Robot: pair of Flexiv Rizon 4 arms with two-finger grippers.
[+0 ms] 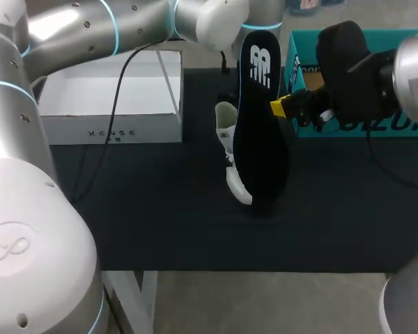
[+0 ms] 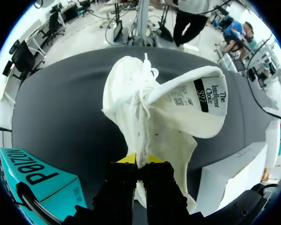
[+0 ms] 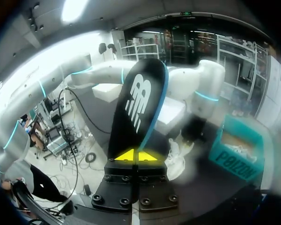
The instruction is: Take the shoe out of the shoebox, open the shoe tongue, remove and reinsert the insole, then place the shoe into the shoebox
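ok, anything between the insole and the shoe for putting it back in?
Nothing visible. The right tool holds the insole high above the shoe, which the left tool grips; the tongue is folded back from the opening. In the head view the insole hides most of the shoe.

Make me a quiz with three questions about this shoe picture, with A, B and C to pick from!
1. What colour is the shoe?
A. white
B. red
C. green

2. Where is the black insole?
A. inside the shoe
B. held in the right jaws
C. under the shoe

3. What are the left jaws doing?
A. open and empty
B. shut on the insole
C. shut on the shoe

Answers:
1 A, its fabric and laces are all white.
2 B, the right jaws clamp it, out of the shoe.
3 C, they pinch the shoe's edge from both sides.
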